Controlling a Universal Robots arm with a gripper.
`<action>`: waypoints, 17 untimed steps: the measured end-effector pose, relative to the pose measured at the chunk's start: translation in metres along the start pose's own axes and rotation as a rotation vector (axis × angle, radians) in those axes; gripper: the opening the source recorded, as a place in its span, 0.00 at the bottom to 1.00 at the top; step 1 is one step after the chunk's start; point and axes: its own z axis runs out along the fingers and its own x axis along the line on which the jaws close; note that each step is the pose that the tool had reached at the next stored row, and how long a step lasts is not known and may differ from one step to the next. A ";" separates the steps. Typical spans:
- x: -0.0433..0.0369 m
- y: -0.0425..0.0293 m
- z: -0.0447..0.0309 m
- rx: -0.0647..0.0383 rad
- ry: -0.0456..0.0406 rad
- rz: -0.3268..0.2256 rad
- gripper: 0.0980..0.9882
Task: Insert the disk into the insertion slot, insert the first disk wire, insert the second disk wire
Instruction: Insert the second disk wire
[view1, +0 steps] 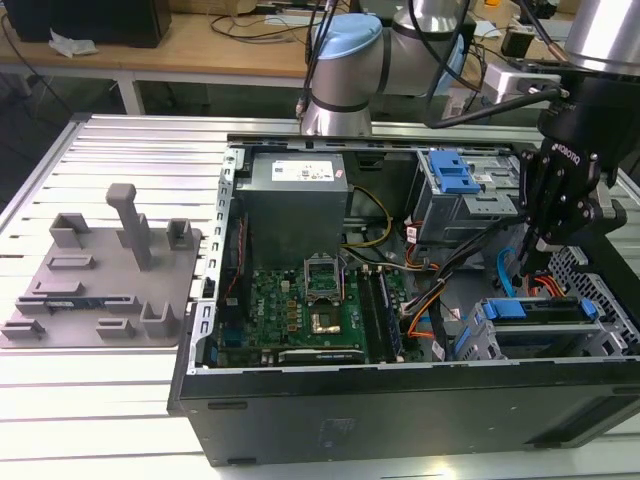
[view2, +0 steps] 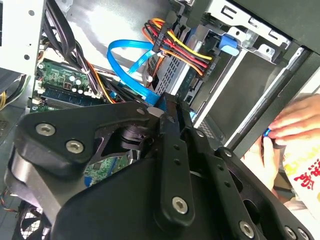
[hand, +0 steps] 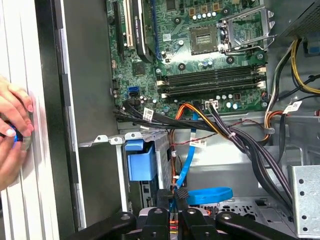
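Note:
The disk (view1: 535, 330), framed in blue, lies inside the low grey insertion slot (view1: 468, 345) at the case's corner on the exterior view's right. My gripper (view1: 543, 252) hangs just above the disk's rear end. Its fingers (hand: 192, 222) are shut on the black plug (hand: 180, 193) of a flat blue disk wire (hand: 186, 162), which loops beside them (view2: 131, 59). A bundle of red, yellow and black wires (view2: 180, 45) ends in a black plug at the disk's rear edge (view2: 172, 75). The disk's blue carrier tab (hand: 140, 162) sits close to the gripper (hand: 178, 200).
A person's hands (hand: 12, 135) rest outside the case wall, holding something small and blue (view2: 267, 132). A taller cage with a blue latch (view1: 455, 178), the motherboard (view1: 310, 305), the power supply (view1: 295, 190) and black cable bundles (hand: 235, 140) crowd the case. A grey fixture plate (view1: 100, 280) lies outside.

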 end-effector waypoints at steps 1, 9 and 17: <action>0.0022 -0.0002 0.0003 -0.002 -0.0192 0.000 0.07; 0.0189 -0.0124 0.0023 -0.007 -0.0840 0.000 0.07; 0.0437 -0.0171 0.0075 -0.015 -0.1743 0.000 0.07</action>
